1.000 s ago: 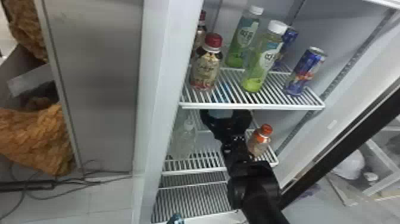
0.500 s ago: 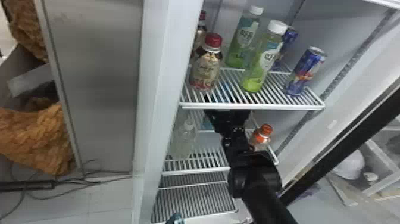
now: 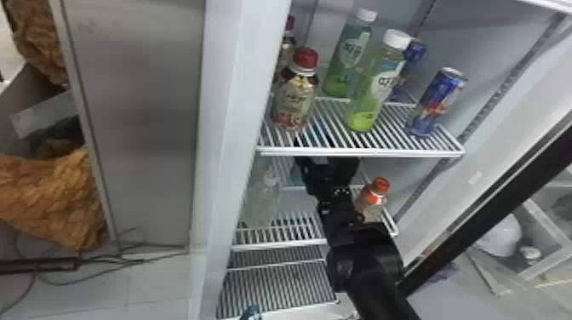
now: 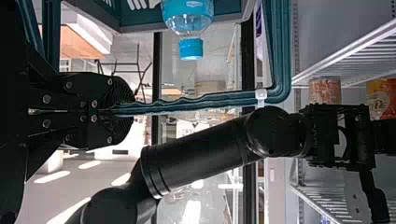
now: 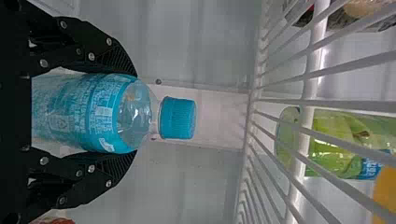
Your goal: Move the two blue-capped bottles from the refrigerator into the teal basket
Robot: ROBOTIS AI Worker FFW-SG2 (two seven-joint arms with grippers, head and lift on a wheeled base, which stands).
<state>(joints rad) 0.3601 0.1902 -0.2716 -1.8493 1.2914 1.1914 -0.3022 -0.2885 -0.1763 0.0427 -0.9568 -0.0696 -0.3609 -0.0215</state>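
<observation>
Deeper under the upper shelf (image 3: 361, 152) now, the right gripper (image 5: 135, 113) clasps one bottle (image 5: 93, 114) — whose cap (image 5: 178, 118) could snag that shelf if lifted too soon — while the left gripper (image 4: 130, 110) pinches the basket (image 4: 135, 19), the other bottle (image 4: 189, 21) inside.

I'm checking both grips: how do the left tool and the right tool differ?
The left tool has its fingers nearly together on the teal basket handle; the right tool has its fingers well apart, with a blue-capped bottle between them. The left tool is outside the refrigerator, the right tool inside. Both are black and two-fingered.
</observation>
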